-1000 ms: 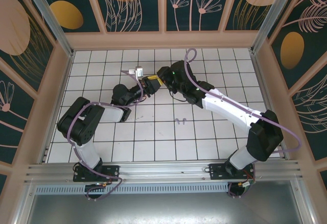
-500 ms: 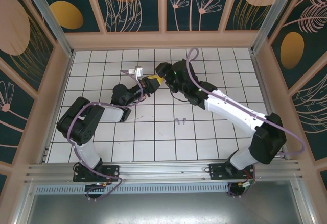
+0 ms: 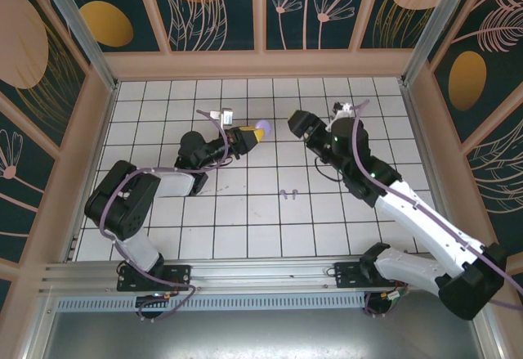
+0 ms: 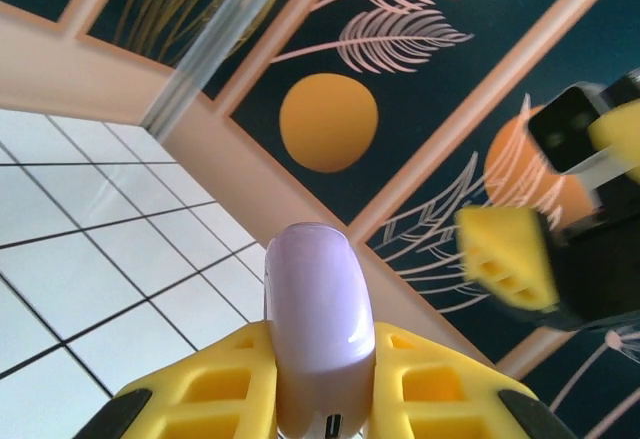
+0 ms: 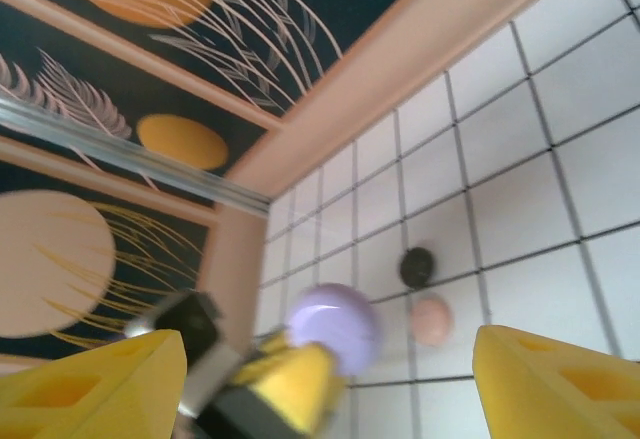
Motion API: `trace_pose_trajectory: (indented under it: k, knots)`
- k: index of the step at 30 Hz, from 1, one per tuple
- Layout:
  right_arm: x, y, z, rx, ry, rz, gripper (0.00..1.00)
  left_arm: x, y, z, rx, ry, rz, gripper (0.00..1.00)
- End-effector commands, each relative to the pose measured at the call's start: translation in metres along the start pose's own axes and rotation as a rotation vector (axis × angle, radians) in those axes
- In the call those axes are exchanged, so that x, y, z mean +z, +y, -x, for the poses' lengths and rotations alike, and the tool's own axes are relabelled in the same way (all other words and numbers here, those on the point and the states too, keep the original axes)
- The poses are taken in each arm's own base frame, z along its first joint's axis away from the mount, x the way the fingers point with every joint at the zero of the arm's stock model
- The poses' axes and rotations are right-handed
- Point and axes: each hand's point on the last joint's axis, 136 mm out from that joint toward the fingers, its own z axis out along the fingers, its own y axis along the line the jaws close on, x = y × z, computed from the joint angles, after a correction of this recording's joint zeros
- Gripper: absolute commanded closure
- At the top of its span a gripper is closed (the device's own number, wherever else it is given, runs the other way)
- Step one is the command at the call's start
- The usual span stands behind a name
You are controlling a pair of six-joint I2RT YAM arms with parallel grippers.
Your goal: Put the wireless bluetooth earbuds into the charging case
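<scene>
Lavender case (image 4: pixel 318 299) sits pinched between the left gripper's (image 4: pixel 320 369) fingers. Right gripper (image 5: pixel 325 384) stands wide open, empty, facing it.

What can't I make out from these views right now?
- Lavender case, left wrist view: lower part hidden in the left claw and cut off by the bottom edge.
- Earbuds, top view: too small to tell how they lie.
- Black thing and pink thing, right wrist view: blurred; what they are, I cannot tell.

Charging case (image 4: pixel 318 319) in left gripper (image 4: pixel 320 391)
</scene>
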Motion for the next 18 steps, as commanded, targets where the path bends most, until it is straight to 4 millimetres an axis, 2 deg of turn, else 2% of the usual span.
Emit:
trace_pose_trajectory:
  k: [1,3,8,18]
  knots:
    - [-0.01,0.012,-0.011,-0.226,0.038,0.124,0.24,-0.007,-0.025,-0.004,0.05,0.06,-0.069,1.0]
    - [-0.012,0.011,-0.021,-0.339,0.062,0.168,0.24,-0.009,-0.03,-0.008,0.046,0.089,-0.085,1.0]
    - [-0.009,0.012,-0.038,-0.496,0.104,0.238,0.25,-0.011,-0.041,-0.013,0.036,0.14,-0.126,1.0]
    - [0.017,0.024,-0.049,-0.543,0.173,0.29,0.27,-0.01,-0.047,-0.014,0.036,0.176,-0.139,1.0]
